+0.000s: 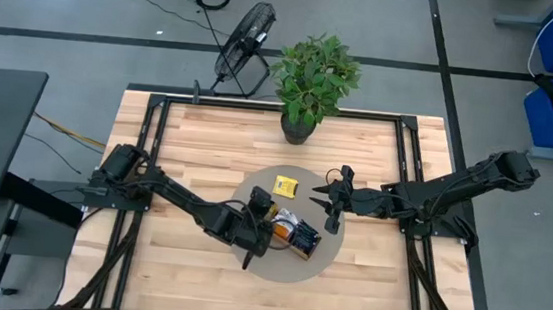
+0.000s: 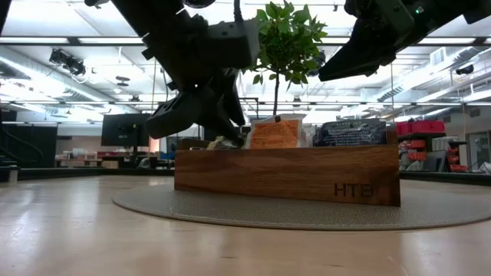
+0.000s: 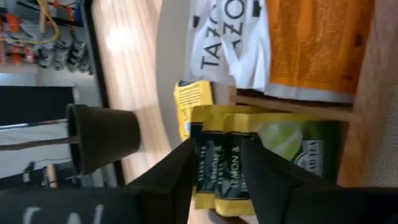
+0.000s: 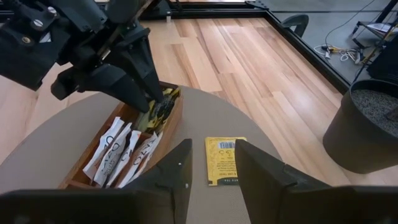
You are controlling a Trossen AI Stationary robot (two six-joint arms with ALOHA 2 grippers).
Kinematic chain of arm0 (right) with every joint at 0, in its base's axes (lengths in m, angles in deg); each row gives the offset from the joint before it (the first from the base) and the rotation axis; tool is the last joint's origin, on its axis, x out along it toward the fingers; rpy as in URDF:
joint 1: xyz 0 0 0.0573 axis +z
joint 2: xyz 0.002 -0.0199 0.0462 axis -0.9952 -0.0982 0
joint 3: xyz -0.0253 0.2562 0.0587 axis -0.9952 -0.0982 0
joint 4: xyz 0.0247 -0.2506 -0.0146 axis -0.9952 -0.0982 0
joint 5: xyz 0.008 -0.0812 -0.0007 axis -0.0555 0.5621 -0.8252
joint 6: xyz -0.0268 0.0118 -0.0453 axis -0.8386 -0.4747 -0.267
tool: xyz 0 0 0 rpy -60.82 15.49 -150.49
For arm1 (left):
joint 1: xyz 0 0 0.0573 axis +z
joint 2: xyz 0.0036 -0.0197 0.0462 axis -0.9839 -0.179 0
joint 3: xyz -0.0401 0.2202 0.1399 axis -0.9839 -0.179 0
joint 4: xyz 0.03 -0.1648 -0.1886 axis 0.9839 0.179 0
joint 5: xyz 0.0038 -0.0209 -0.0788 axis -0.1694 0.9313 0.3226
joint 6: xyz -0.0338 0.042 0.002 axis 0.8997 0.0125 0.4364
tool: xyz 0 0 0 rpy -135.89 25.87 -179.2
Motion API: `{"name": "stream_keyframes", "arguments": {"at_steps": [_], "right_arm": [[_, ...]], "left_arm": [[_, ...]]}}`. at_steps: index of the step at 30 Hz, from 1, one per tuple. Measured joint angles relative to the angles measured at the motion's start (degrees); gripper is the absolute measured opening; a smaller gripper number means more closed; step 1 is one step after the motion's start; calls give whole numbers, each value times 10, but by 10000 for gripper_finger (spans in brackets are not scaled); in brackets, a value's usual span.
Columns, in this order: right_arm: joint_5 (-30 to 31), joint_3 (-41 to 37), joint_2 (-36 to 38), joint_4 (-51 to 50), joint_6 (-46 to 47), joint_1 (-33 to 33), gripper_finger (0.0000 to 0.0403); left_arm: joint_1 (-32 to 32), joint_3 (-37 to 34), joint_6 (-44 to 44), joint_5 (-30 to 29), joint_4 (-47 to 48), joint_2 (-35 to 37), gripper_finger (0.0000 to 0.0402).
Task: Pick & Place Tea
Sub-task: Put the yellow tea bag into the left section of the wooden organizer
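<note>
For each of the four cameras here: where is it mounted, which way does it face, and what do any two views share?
High: overhead, straight down on the table; both arms show.
Low: table height, level at the wooden tray; both arms overhead.
Left wrist: on the left arm, left gripper around a yellow-green sachet in the tray.
Right wrist: on the right arm, right gripper above a loose yellow sachet.
Shared: that yellow sachet shows in high and both wrist views.

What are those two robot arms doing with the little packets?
The left tool is at the end of the wooden tray, its fingers either side of a yellow-green lemon tea sachet standing in the end compartment. The right tool hovers open above a yellow sachet lying flat on the round mat, not touching it.
</note>
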Motion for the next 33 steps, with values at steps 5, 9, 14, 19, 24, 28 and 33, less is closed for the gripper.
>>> {"name": "stream_keyframes", "arguments": {"at_steps": [5, 9, 14, 19, 24, 28, 33], "right_arm": [[0, 0, 0, 0, 0, 0, 128], [0, 0, 0, 0, 0, 0, 128], [0, 0, 0, -2, 0, 0, 128], [0, 0, 0, -7, -1, 0, 128], [-2, 0, 0, -15, -15, 0, 128], [-8, 0, 0, -14, -38, 0, 128], [-46, 0, 0, 4, -57, -3, 128]], "left_arm": [[-4, 0, -7, -37, 10, 0, 152], [-6, 0, 27, -37, 13, 5, 158], [4, 0, 101, 54, 21, 37, 149], [14, 0, 138, 170, 20, 89, 131], [28, -26, 153, 258, -18, 142, 118], [33, -88, 137, 289, -152, 201, 108], [38, -200, 137, 304, -294, 290, 100]]}}
